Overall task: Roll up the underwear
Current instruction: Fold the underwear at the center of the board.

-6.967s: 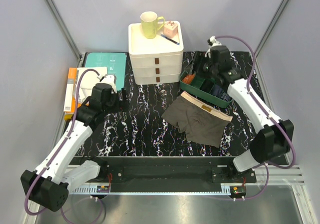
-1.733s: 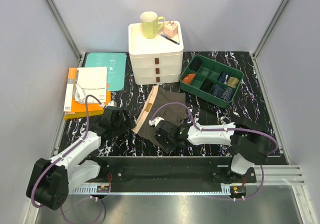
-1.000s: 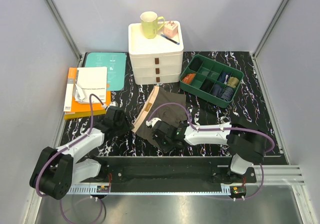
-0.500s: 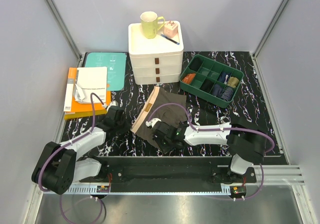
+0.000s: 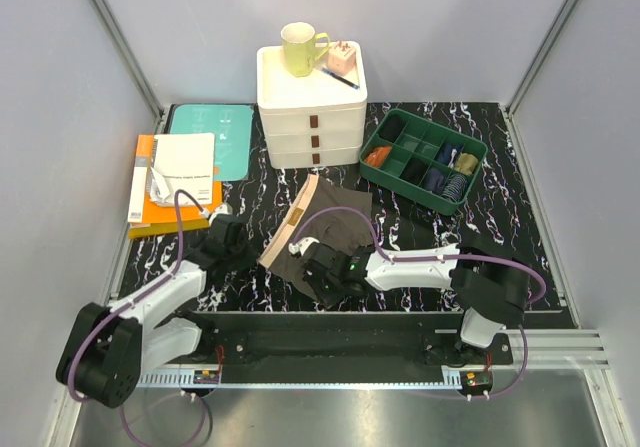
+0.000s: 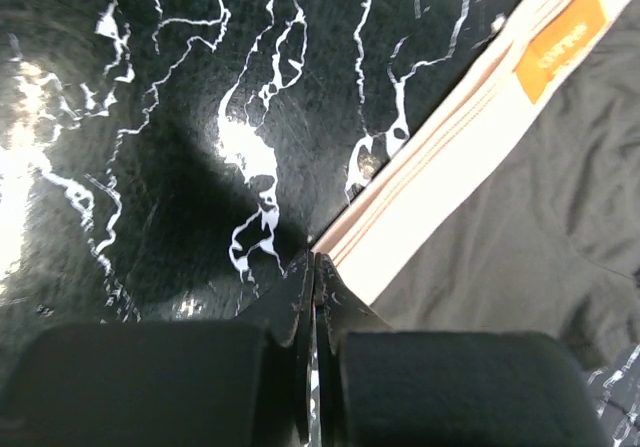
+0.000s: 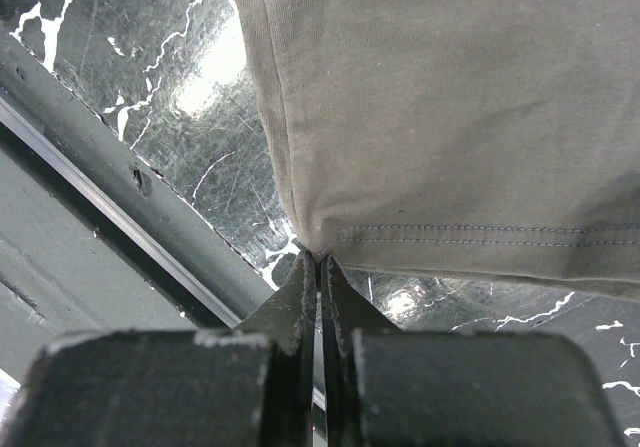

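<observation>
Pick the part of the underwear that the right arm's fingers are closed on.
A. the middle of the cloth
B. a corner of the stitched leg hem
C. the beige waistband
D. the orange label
B: in the right wrist view, the right arm's fingers are shut on the underwear at the corner where the stitched hem ends; the waistband lies at the left arm's fingers.

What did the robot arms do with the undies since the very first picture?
Both arms swung in toward the near edge. The olive-brown underwear slid leftward and turned, its beige waistband now facing left. The left gripper closed on the waistband's near corner, the right gripper on a leg-hem corner. The white drawers, mug, green tray and books stayed put.
</observation>
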Action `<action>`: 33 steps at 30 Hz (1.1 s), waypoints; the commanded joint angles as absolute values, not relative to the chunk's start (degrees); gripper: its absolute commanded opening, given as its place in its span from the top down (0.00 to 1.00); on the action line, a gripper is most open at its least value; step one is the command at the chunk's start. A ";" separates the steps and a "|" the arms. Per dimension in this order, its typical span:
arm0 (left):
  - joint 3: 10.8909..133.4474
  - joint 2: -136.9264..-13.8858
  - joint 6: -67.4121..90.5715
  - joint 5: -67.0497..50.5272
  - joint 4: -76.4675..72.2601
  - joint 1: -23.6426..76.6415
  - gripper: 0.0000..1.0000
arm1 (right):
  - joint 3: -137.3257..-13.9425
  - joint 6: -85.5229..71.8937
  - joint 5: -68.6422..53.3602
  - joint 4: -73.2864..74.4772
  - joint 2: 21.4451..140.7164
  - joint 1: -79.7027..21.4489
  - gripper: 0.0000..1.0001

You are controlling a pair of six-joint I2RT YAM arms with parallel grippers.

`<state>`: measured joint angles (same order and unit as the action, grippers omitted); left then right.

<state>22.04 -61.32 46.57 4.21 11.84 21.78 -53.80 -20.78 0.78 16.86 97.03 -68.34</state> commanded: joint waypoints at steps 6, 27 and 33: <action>22.68 -55.90 46.05 2.03 17.49 21.80 0.57 | -55.46 -21.36 0.26 17.84 97.73 -69.26 1.00; 20.48 -61.96 50.45 4.92 12.31 21.80 0.59 | -55.11 -21.80 0.26 17.67 97.03 -69.87 1.00; 19.95 -63.10 50.71 5.45 11.60 21.80 0.76 | -55.19 -21.62 0.26 17.67 97.03 -69.96 1.00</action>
<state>20.97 -61.73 50.76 3.68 11.20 21.78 -54.11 -21.06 0.78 16.91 97.27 -69.08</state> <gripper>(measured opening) 0.291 0.011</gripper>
